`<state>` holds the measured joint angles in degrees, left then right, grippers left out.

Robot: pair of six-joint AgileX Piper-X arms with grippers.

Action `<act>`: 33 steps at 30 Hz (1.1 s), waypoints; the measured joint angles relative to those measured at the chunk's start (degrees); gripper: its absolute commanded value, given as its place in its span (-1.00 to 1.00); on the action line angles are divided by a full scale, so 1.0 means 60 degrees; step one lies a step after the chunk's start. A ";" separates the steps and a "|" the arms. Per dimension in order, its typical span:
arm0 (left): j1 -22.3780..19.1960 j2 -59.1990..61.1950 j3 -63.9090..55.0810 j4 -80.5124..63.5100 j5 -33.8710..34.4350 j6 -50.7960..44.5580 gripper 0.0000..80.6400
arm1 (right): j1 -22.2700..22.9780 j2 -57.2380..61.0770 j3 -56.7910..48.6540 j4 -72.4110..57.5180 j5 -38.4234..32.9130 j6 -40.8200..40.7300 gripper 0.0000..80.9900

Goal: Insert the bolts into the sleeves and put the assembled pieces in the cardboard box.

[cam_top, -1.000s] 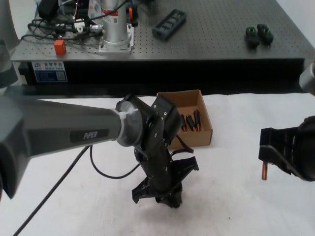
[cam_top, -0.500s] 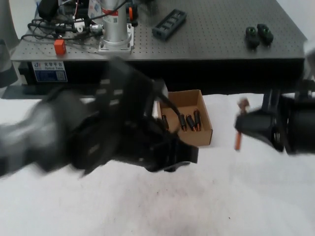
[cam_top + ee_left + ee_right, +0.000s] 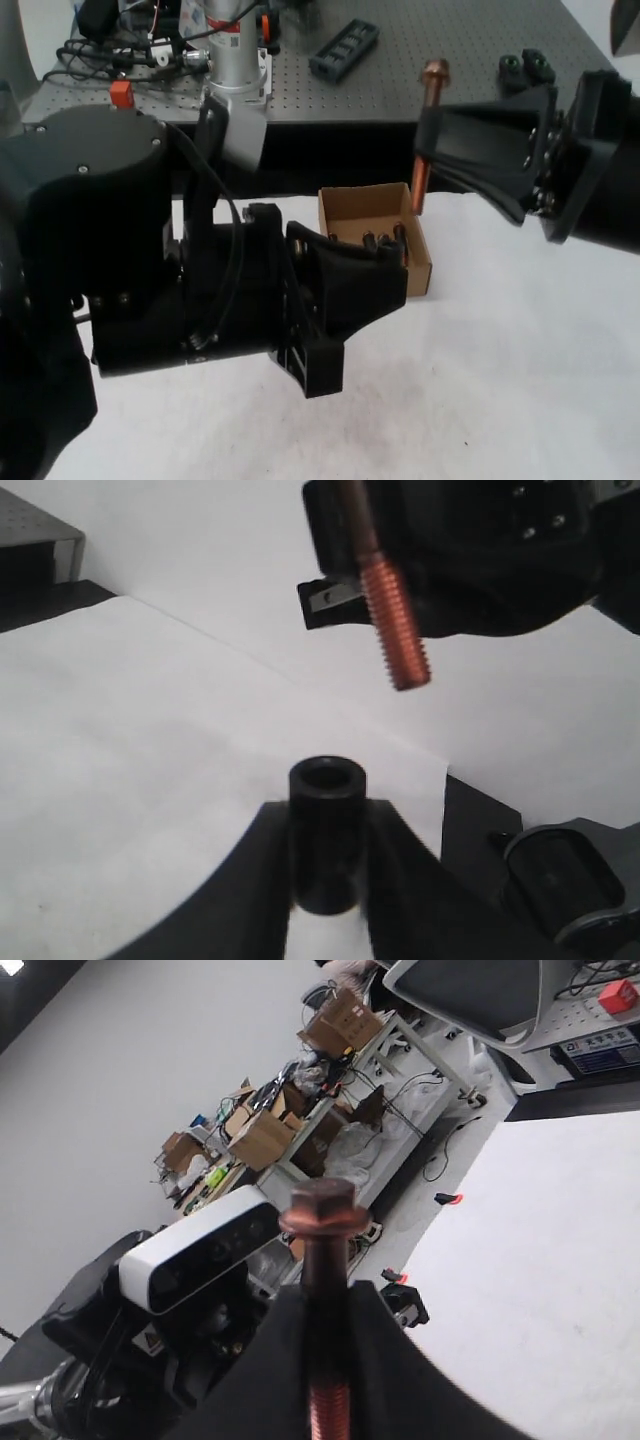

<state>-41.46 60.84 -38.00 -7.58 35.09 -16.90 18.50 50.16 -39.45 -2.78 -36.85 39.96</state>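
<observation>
My left gripper (image 3: 328, 852) is shut on a short black sleeve (image 3: 328, 832), held upright with its bore facing up. A copper bolt (image 3: 386, 610) hangs above the sleeve with its threaded end down, a little off to one side and clear of the bore. My right gripper (image 3: 436, 150) is shut on that bolt (image 3: 427, 140), hex head up, in the air above the cardboard box (image 3: 372, 205). The right wrist view shows the bolt's head (image 3: 318, 1210) rising between the fingers (image 3: 275, 1360). In the high view my left gripper (image 3: 392, 280) sits low beside the box, which holds several dark assembled pieces (image 3: 385, 240).
A white cloth (image 3: 500, 380) covers the work surface. Behind it a perforated metal bench (image 3: 450, 60) carries a black slotted tray (image 3: 345, 45), two black parts (image 3: 525, 70), a metal post (image 3: 235, 55) and an orange block (image 3: 121, 95). The left arm's bulk fills the near left.
The left arm lifted off the cloth and swung its gripper up beside the box. The right gripper rose and moved left with the bolt, now held over the box.
</observation>
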 measured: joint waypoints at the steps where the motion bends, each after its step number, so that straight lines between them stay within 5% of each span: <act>1: 0.0000 0.0000 0.0035 0.0000 0.0081 -0.0004 -0.98 | 0.0095 0.0000 0.0000 0.0003 -0.0020 -0.0107 -0.89; 29: -0.0015 0.0000 0.0081 0.0083 0.0467 -0.0152 -0.98 | 0.0276 0.0359 0.0013 0.1438 -0.0819 -0.3369 -0.97; 30: -0.0015 0.0000 0.0103 0.0085 0.0452 -0.0152 -0.98 | 0.0276 0.0359 0.0013 0.1438 -0.0814 -0.3466 -0.95; 33: -0.0015 0.0000 0.0103 0.0085 0.0339 -0.0152 -0.98 | 0.0276 0.0359 0.0013 0.1438 -0.0877 -0.3859 -0.38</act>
<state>-41.54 60.84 -37.39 -7.08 37.12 -17.81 20.16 52.31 -39.37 5.85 -42.11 16.81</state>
